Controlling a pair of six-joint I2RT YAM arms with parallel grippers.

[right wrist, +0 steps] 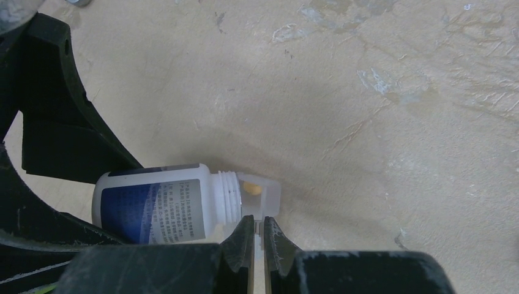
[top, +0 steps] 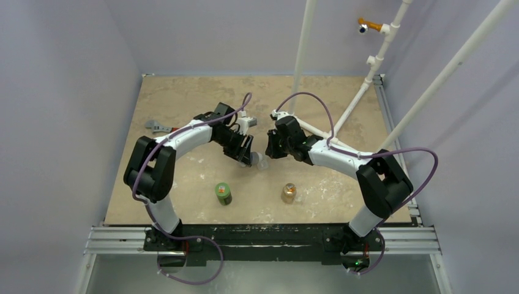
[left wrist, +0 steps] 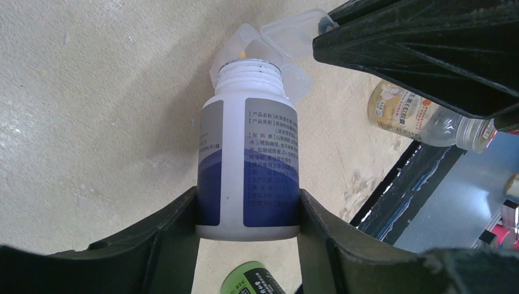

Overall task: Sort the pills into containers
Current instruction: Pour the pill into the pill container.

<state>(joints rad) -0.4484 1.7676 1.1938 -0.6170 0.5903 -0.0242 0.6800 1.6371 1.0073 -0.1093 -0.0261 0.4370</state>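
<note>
My left gripper (left wrist: 248, 208) is shut on a white bottle (left wrist: 251, 153) with a blue label, gripping it near its base. The bottle (right wrist: 159, 205) has no cap and lies tipped, its mouth right against the container (right wrist: 272, 193), a small clear plastic case held above the table. One pale yellowish pill (right wrist: 251, 187) shows inside the case just beyond the bottle's mouth. My right gripper (right wrist: 258, 229) is shut on a thin edge of the case (left wrist: 287, 37). In the top view both grippers, left (top: 245, 153) and right (top: 269, 150), meet over the case (top: 263, 164) at mid-table.
A green bottle (top: 223, 193) and a tan-orange bottle (top: 289, 193) stand near the front edge, between the arms. A small grey object (top: 158, 127) lies at the left. White pipes (top: 367, 79) rise at the back right.
</note>
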